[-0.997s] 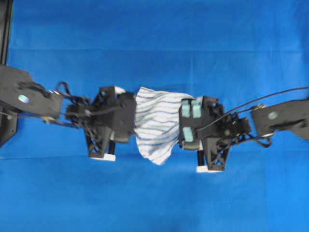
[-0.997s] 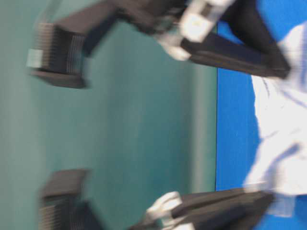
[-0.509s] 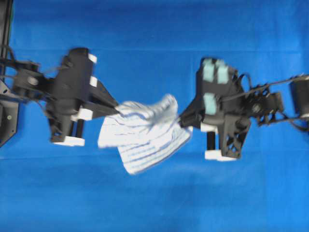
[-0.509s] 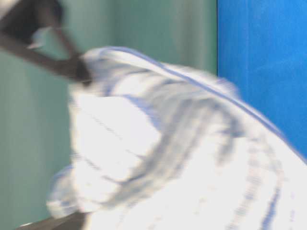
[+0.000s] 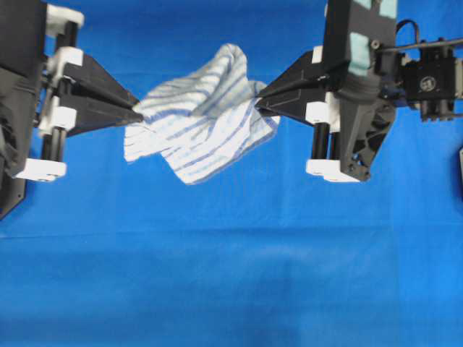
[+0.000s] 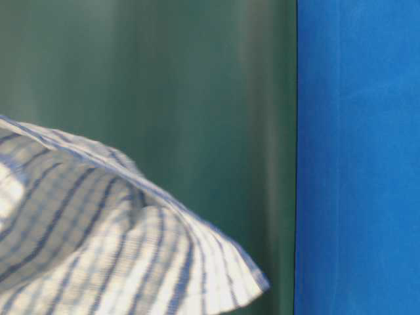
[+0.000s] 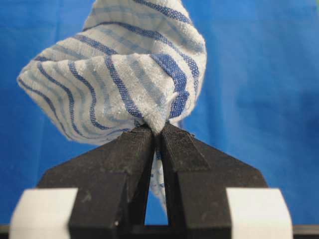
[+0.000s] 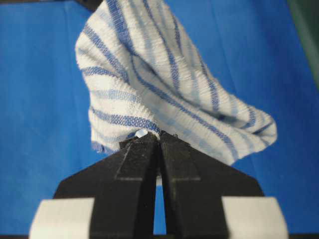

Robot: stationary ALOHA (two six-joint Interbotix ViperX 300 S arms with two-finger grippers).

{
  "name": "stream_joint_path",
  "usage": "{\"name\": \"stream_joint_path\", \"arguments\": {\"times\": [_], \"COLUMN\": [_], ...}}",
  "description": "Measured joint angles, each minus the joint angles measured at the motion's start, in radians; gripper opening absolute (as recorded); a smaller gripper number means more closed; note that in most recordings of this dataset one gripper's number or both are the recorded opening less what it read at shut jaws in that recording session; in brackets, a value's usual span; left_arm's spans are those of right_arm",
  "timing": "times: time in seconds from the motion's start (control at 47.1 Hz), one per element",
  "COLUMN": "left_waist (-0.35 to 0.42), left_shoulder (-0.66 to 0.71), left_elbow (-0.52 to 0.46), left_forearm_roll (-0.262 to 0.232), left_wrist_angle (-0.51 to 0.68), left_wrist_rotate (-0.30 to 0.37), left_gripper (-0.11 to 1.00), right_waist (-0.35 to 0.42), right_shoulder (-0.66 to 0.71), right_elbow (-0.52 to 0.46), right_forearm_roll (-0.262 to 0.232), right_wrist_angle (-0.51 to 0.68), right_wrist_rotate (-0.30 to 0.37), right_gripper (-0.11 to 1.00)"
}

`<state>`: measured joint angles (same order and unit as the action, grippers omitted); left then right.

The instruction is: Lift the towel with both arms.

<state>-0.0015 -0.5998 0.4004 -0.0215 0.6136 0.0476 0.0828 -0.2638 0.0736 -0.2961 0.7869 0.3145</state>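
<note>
Since each end effector, left (image 7: 155, 133) and right (image 8: 159, 138), pinches only a towel (image 5: 199, 119) edge, pulling apart could tug it free.

Lighting bright and even in all views, no glare. Overhead view slightly soft; the blue sheet (image 5: 231, 275) shows faint darker bands along its creases, no hard shadows. Table-level view: towel (image 6: 98, 249) fills the lower left, blurred, too close to focus; green backdrop (image 6: 197, 98) streaky w/ dull vertical sheen. Wrist views sharpest: towel weave crisp near the black fingers (image 7: 134, 164), sheet behind out of focus.
</note>
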Motion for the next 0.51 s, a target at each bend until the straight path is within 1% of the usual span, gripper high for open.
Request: {"name": "stream_joint_path", "arguments": {"times": [0.276,0.509], "left_waist": [0.002,0.002], "left_shoulder": [-0.006,0.0], "left_elbow": [-0.015,-0.015], "left_forearm_roll": [0.0,0.002], "left_wrist_angle": [0.008,0.003], "left_wrist_rotate": [0.0,0.0], "left_gripper": [0.03,0.03], "right_waist": [0.0,-0.002], "right_shoulder": [-0.008,-0.009], "right_elbow": [-0.025,-0.023], "right_forearm_roll": [-0.002,-0.002], "right_wrist_angle": [0.017,0.018], "right_wrist_rotate": [-0.002,-0.032], "right_gripper": [0.02,0.02]}}
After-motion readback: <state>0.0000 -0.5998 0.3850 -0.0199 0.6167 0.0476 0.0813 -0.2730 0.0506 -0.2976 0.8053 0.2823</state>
